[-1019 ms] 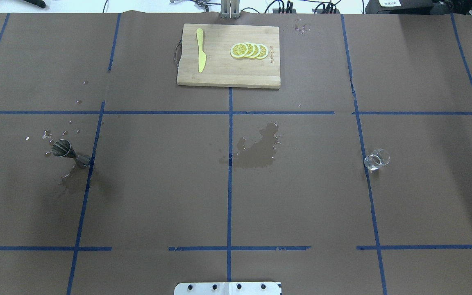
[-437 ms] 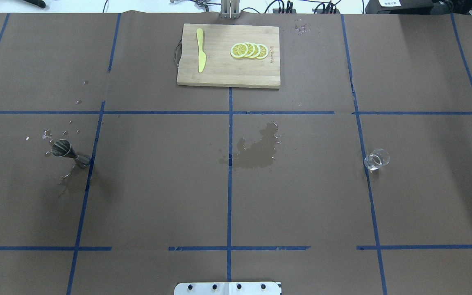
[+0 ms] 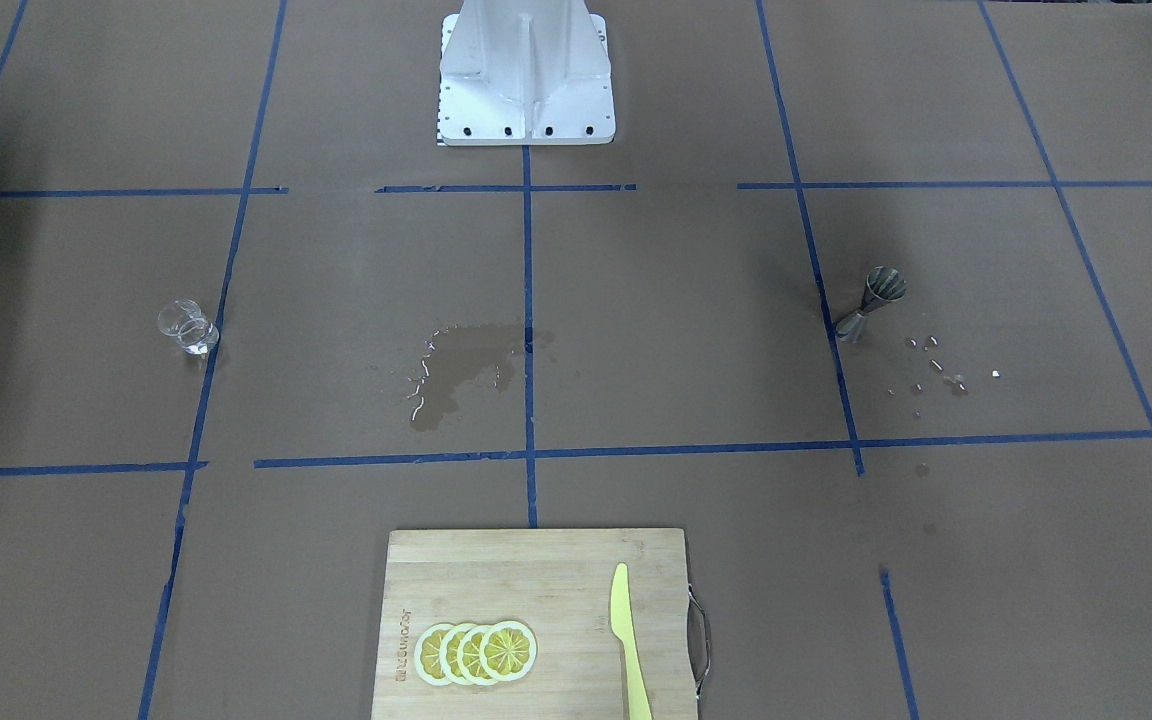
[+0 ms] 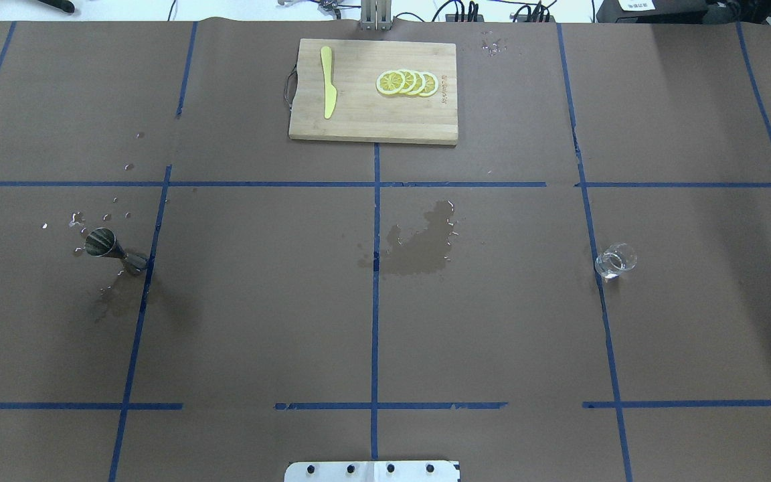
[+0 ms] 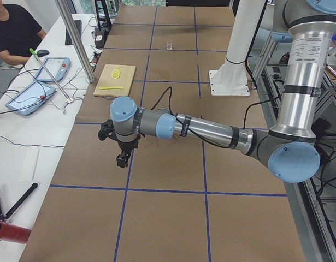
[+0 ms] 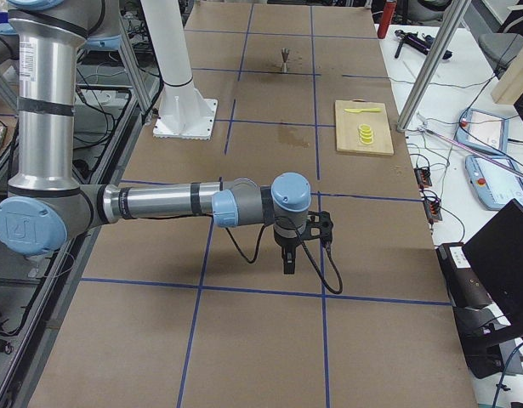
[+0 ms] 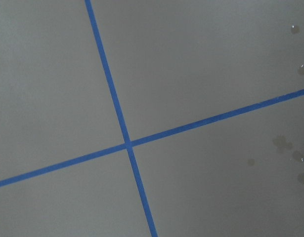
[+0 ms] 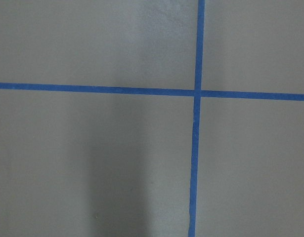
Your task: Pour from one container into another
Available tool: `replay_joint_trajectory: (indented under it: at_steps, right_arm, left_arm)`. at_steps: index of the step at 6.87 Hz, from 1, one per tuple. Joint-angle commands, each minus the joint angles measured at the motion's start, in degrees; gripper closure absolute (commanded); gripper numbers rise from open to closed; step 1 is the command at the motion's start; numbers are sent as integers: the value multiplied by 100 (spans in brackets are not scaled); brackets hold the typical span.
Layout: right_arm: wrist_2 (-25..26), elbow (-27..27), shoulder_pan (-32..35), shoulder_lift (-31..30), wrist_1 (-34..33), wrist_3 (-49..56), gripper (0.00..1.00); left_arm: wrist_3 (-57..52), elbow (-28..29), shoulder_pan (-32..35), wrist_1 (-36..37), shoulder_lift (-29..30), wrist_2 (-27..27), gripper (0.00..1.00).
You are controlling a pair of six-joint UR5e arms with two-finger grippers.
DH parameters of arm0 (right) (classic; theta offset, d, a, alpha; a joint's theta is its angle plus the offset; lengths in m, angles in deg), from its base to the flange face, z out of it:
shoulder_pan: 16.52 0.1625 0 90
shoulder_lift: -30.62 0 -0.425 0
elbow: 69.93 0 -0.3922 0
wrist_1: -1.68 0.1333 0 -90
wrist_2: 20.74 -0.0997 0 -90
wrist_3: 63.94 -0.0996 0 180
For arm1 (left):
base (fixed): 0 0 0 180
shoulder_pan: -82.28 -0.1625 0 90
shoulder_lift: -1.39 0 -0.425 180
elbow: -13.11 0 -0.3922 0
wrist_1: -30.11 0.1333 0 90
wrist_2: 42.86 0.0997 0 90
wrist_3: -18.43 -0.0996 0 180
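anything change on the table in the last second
Nothing visibly changed. The jigger and the glass tumbler stand where they were, far apart. The cutting board with its lemon slices and knife is unmoved.

Beside the jigger (image 4: 112,248), the wet trickle (image 4: 110,289) has lost some of its glint.

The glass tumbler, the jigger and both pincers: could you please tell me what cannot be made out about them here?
Left pincer: only in the exterior left view, small and dark; open or shut unclear.
Right pincer: same, exterior right view.
Glass tumbler: too small and transparent in every view to show its fill.
Jigger: contents too small to see.
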Motion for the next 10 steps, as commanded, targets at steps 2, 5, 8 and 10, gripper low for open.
replay_joint_trajectory:
  at_steps: [2, 5, 8, 10]
  right_arm:
    - [-26, 13, -9, 58, -5, -5, 0]
    - [-18, 223, -17, 58, 13, 65, 0]
    - [-26, 198, -26, -12, 653, -31, 0]
    - [-18, 207, -26, -4, 672, -23, 0]
  left_arm:
    - [28, -34, -51, -401, -24, -20, 0]
    - [2823, -279, -1505, -2260, -15, 59, 0]
    - [5130, -1541, -3595, -2881, -15, 2336, 0]
    - [6245, -2393, -4440, -2986, -215, 3722, 4]
